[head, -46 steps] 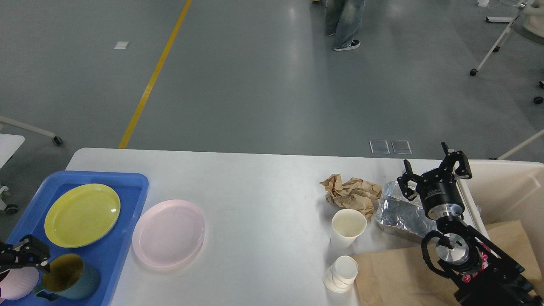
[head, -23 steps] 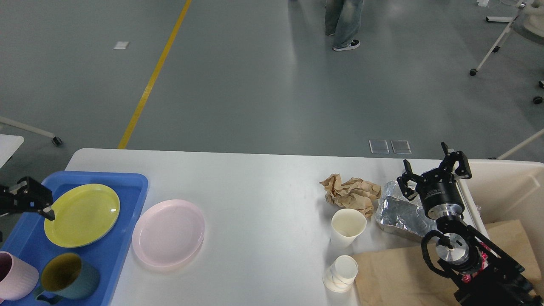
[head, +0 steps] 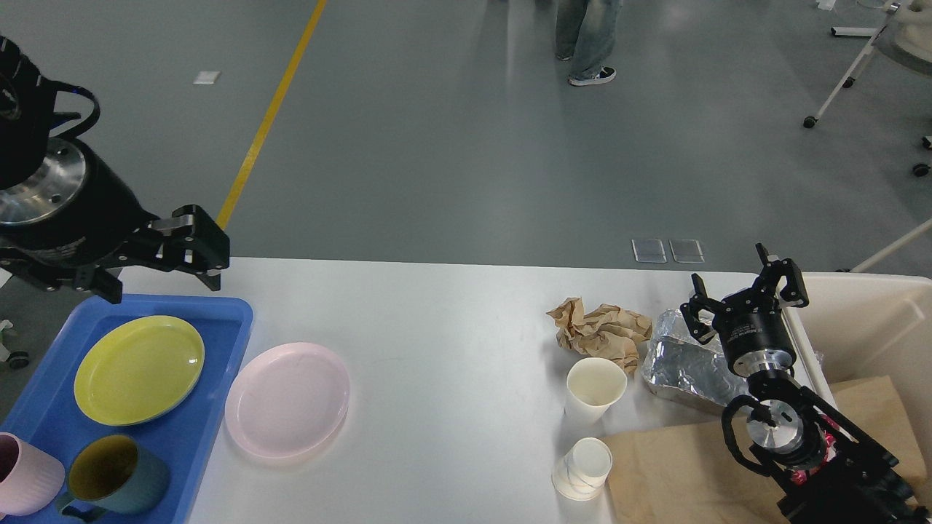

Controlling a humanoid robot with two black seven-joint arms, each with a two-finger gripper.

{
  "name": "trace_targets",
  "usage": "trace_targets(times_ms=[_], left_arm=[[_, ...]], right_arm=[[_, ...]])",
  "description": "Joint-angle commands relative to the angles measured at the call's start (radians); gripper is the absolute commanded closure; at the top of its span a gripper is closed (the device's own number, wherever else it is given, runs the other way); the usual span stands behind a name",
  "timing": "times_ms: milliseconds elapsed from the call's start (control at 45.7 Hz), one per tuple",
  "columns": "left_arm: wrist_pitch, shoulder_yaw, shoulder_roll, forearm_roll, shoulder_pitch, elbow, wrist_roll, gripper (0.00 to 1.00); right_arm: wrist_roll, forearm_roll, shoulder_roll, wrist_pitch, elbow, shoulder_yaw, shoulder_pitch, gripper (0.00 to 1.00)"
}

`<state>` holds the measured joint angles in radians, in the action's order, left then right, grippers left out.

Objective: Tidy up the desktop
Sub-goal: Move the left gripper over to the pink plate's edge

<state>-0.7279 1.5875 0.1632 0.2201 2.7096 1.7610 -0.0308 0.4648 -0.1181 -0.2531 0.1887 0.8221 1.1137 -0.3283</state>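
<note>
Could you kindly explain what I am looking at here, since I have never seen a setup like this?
This is one view from a humanoid robot's head camera, looking down at a white desktop. The black parts are its arms: the left gripper hangs open above a blue tray holding a yellow plate and two mugs. The right gripper is open too, above foil. A pink plate, crumpled paper and two paper cups lie on the desktop. Nothing is held.

The large white smooth desktop (head: pixel 451 342) carried a blue plastic tray (head: pixel 226 342), a pale pink round plate (head: pixel 287 399), crumpled brown paper (head: pixel 601 331), a foil-wrapped bundle (head: pixel 684 360), two white paper cups (head: pixel 595 389) and a flat brown paper sheet (head: pixel 670 473).
</note>
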Motion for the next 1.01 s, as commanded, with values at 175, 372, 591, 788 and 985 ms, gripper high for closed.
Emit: trace_targets(times_ms=[175, 372, 591, 788, 985], left_arm=[[-0.01, -0.044, -0.027, 0.102, -0.021, 0.0, -0.006, 0.09], [0.013, -0.026, -0.002, 0.149, -0.134, -0.003, -0.018, 0.12], [0.154, 0.006, 0.027, 0.306, -0.375, -0.034, -0.024, 0.14], [0.366, -0.047, 0.122, 0.39, -0.652, -0.106, -0.026, 0.13], [0.479, -0.233, 0.265, 0.384, -0.944, -0.184, -0.032, 0.11]], right_arm=[[0.0, 0.0, 0.0, 0.0, 0.0, 0.0, 0.0, 0.0], [0.0, 0.0, 0.0, 0.0, 0.002, 0.0, 0.0, 0.0], [0.0, 0.0, 0.0, 0.0, 0.002, 0.0, 0.0, 0.0], [0.0, 0.0, 0.0, 0.0, 0.002, 0.0, 0.0, 0.0], [0.0, 0.0, 0.0, 0.0, 0.002, 0.0, 0.0, 0.0]])
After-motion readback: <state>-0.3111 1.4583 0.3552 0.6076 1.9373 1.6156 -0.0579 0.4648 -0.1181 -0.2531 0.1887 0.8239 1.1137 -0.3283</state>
